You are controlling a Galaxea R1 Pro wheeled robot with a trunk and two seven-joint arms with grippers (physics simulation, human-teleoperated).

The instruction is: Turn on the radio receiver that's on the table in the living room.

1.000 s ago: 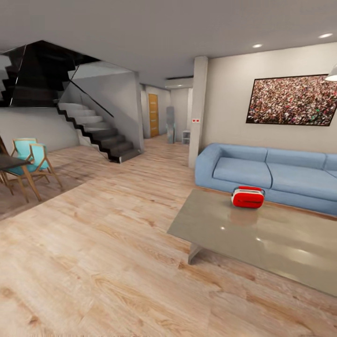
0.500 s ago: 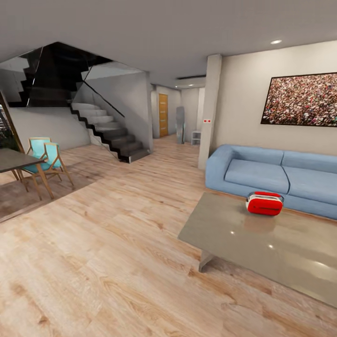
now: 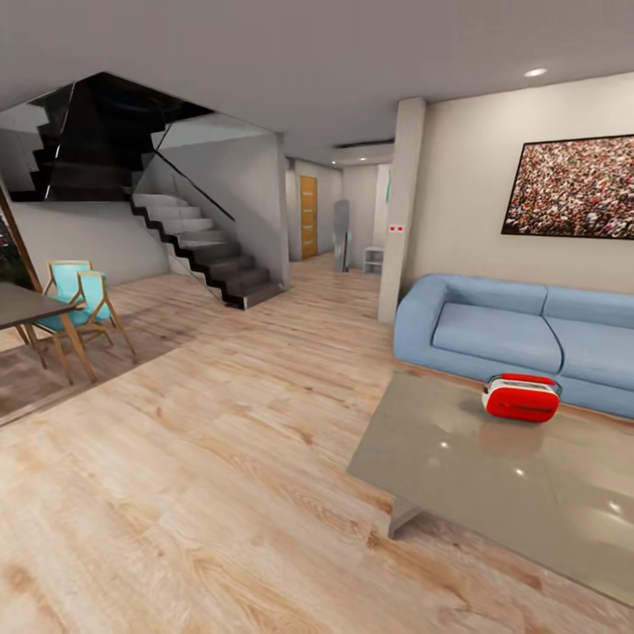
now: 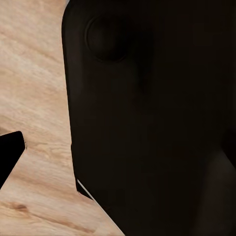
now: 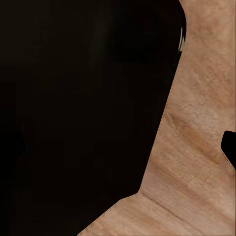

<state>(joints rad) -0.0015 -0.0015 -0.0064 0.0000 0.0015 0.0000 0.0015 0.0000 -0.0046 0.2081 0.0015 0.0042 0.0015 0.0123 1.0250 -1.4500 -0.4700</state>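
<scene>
The radio receiver [image 3: 520,398], a small glossy red box with white trim and a thin top handle, stands on the far side of the table [image 3: 458,467], close to the sofa. The table is low, long and glossy grey-beige, at the right of the head view in the living room. In the left wrist view a black fingertip [image 4: 10,157] pokes in at the picture's edge beside a large dark body part, over wood floor. The right wrist view has a similar black fingertip [image 5: 229,147] at its edge. Whether either gripper is open or shut cannot be made out.
A blue sofa [image 3: 519,335] runs behind the table under a wall picture [image 3: 572,187]. Wide wood plank floor [image 3: 202,458] stretches left of the table. A dark dining table with teal chairs [image 3: 75,295] stands far left; stairs [image 3: 207,255] and a pillar [image 3: 401,211] stand further back.
The whole head picture has shifted: radio, table and sofa sit further right and a little lower, so the camera has moved. The radio keeps its place on the table.
</scene>
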